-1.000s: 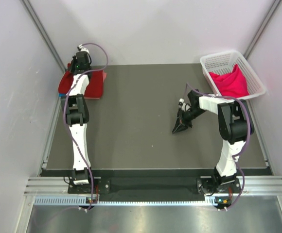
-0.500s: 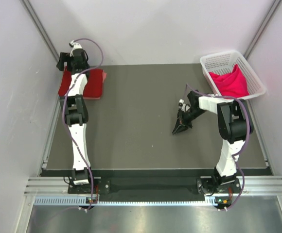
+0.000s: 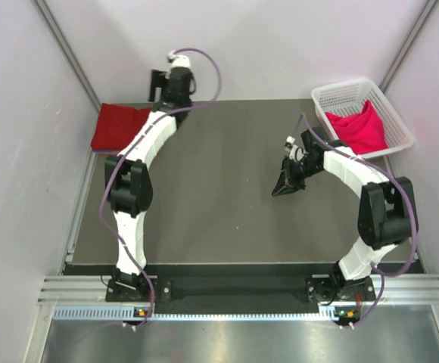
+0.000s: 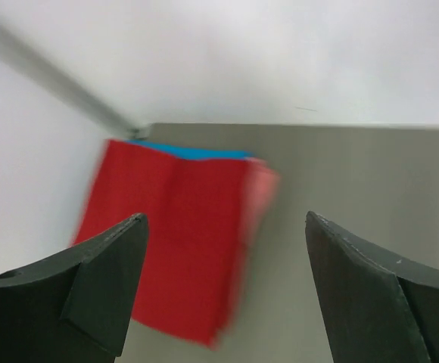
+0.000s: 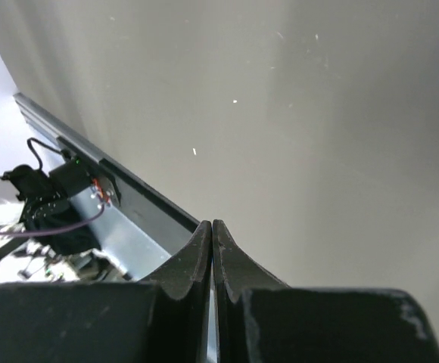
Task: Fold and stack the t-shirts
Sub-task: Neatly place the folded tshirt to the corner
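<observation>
A folded dark red t-shirt [image 3: 119, 126] lies on top of a stack at the table's back left corner. In the left wrist view the dark red t-shirt [image 4: 178, 242] shows a bright blue edge [image 4: 197, 153] and a salmon pink edge [image 4: 262, 187] beneath it. My left gripper [image 3: 160, 83] hangs above the back edge, right of the stack, open [image 4: 225, 219] and empty. A hot pink t-shirt [image 3: 359, 127] lies bunched in the white basket [image 3: 333, 97]. My right gripper [image 3: 282, 187] is shut on nothing [image 5: 212, 224], low over the bare table right of centre.
Grey walls close in the table on the left, back and right. The basket stands at the back right corner. A metal rail [image 3: 242, 289] with both arm bases runs along the near edge.
The left gripper has let go of the dark red t-shirt, lifted off the stack and swung right along the back edge. The right arm's elbow has swung out to the right; its gripper stays shut.
</observation>
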`<act>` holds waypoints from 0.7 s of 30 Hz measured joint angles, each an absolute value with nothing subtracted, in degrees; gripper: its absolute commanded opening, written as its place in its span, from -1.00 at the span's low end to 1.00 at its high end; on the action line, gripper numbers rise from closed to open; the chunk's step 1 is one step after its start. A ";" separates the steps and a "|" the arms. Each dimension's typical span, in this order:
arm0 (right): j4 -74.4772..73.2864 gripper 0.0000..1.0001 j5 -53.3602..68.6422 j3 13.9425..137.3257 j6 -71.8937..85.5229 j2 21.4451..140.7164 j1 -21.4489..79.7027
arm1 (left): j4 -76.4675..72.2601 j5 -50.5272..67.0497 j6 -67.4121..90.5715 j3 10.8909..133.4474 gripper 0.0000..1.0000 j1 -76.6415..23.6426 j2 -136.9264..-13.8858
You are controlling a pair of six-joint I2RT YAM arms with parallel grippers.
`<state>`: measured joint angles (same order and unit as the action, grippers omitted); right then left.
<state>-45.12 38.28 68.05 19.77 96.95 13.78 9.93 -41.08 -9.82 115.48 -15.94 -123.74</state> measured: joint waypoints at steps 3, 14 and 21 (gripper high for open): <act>-44.91 -0.98 37.08 66.32 19.84 92.64 13.76 | 11.92 -37.93 -7.64 110.32 0.59 -22.81 -118.15; -44.31 -0.94 33.95 56.97 21.56 81.36 13.76 | 19.44 -10.44 13.58 96.60 0.47 -16.38 -106.78; -39.90 -0.91 32.05 52.18 22.46 69.67 13.72 | 8.99 10.52 33.15 70.41 0.53 -7.18 -88.79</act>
